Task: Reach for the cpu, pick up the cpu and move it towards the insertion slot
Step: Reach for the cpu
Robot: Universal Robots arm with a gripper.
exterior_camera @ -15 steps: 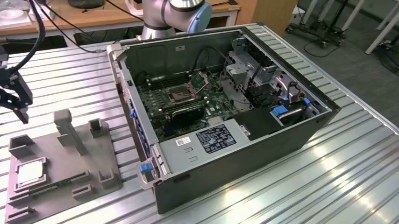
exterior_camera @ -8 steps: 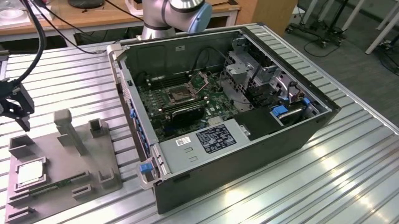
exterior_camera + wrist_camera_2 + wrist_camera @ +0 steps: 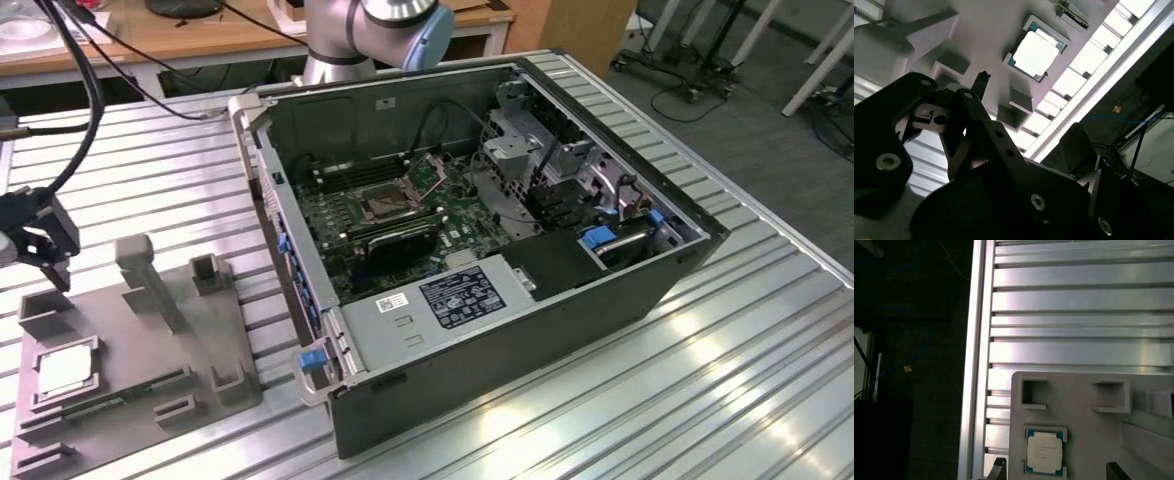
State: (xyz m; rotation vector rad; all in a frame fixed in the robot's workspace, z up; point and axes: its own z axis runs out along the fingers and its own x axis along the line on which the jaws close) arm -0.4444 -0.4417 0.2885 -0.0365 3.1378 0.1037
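Observation:
The cpu (image 3: 64, 372) is a pale silver square lying flat in a recess of the grey fixture (image 3: 147, 345) at the exterior view's left, and it shows in both wrist views (image 3: 1036, 52) (image 3: 1044, 452). My gripper (image 3: 38, 252) hangs open above the fixture's far end, a little short of the cpu, holding nothing. In the first wrist view its two fingertips (image 3: 999, 467) stand wide apart on either side of the cpu, above it. The insertion slot (image 3: 387, 205) sits on the green board inside the open computer case (image 3: 534, 330), with its metal bracket (image 3: 434, 175) raised.
The fixture carries upright grey posts (image 3: 147, 280) and small blocks (image 3: 207, 272). A green memory stick (image 3: 120, 395) lies in it beside the cpu. The slatted metal table (image 3: 694, 380) ends close to the fixture (image 3: 976, 365). Cables (image 3: 74, 90) hang over my arm.

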